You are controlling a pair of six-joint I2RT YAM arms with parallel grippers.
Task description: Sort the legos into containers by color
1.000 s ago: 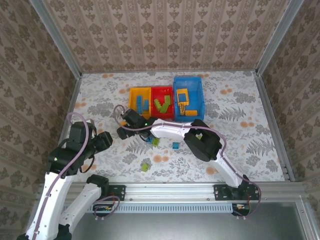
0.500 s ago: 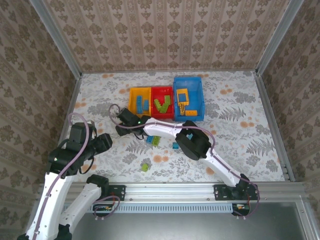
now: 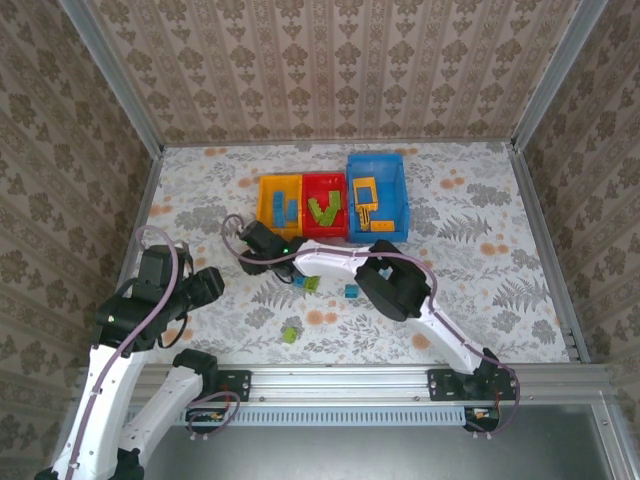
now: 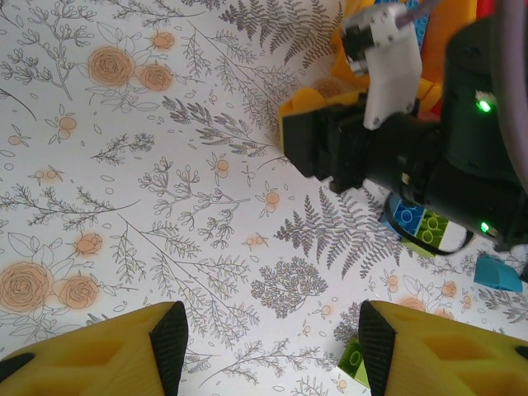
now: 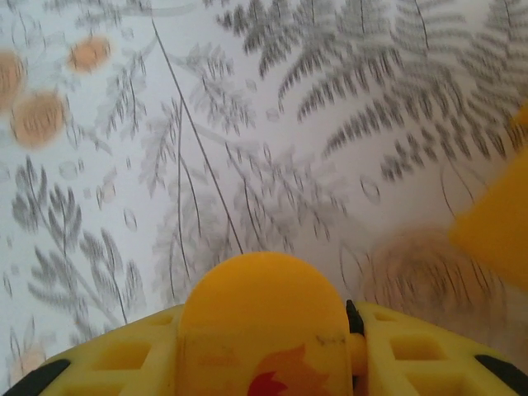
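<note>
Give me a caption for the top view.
Right gripper near the yellow-orange bin, left gripper open at left, green and blue bricks loose on the table.

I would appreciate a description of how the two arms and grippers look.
The left arm and right arm have white links, black joints and a thin purplish cable each. The left gripper and right gripper have yellow lattice fingers with black pads. Green lights dot the right arm.

- Floral-printed tablecloth (image 3: 480, 290) with orange blooms and grey ferns covers the table.
- Damask-patterned walls (image 3: 330, 70) enclose three sides.
- Aluminium rail (image 3: 340, 380) runs along the near edge.
</note>
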